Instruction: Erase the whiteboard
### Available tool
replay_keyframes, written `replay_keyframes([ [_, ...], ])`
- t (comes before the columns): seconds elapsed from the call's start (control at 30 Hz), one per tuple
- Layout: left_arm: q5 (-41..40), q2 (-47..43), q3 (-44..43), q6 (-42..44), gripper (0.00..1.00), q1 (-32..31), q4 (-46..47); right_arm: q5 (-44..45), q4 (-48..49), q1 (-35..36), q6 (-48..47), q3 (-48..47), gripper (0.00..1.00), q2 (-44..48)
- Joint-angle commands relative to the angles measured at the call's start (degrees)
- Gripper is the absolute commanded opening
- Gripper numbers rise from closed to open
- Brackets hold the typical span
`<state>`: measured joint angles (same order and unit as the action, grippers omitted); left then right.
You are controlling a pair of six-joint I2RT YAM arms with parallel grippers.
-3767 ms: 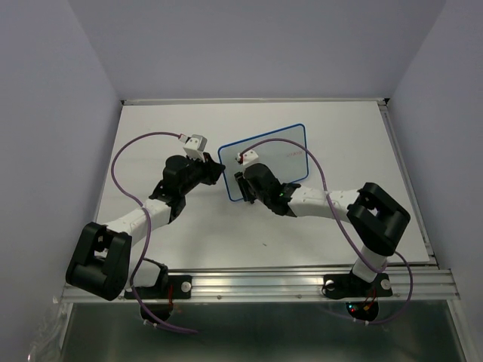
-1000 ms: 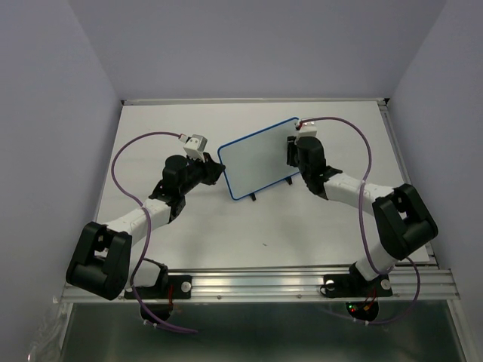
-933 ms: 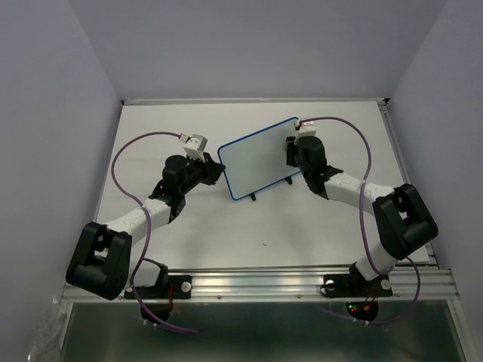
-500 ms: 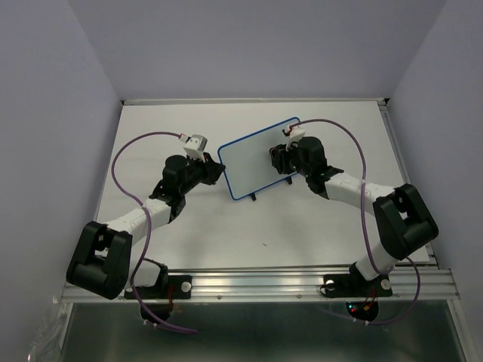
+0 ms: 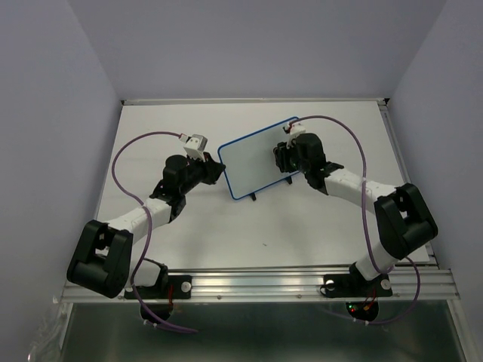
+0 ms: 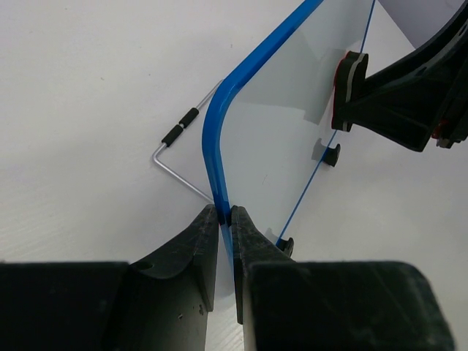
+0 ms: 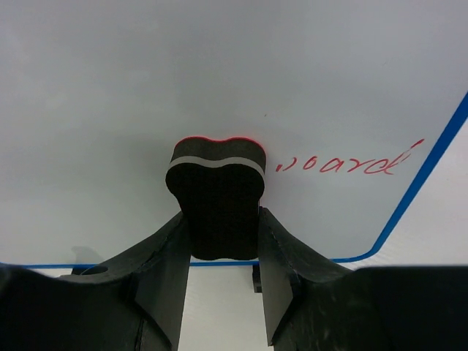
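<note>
whiteboard [image 5: 253, 162] looks light, stiff, tippy: best held by its frame edge, where left hand [image 6: 225, 216] is clenched; right hand [image 7: 221, 219] grips eraser [image 7: 217, 191] against its face beside red writing [image 7: 340, 164].

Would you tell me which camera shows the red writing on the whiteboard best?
The right wrist view: the writing is large and legible on the whiteboard, right of the eraser. The top external view shows the whiteboard too small to read; the left wrist sees it nearly edge-on, writing not discernible.
</note>
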<state>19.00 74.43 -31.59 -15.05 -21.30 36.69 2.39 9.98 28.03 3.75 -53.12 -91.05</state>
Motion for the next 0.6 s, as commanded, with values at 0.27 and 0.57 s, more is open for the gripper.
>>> replay_keyframes([
  [0.27, -0.5, 1.0, -0.6, 1.6, 0.00, -0.4, -0.8, 5.1, -2.9, -7.3, -0.1, -4.9, 0.01, -0.2],
  [0.57, -0.4, 1.6, -0.9, 1.7, 0.00, -0.4, -0.8, 1.8, -2.7, -13.7, 0.1, -3.8, 0.01, 0.0],
])
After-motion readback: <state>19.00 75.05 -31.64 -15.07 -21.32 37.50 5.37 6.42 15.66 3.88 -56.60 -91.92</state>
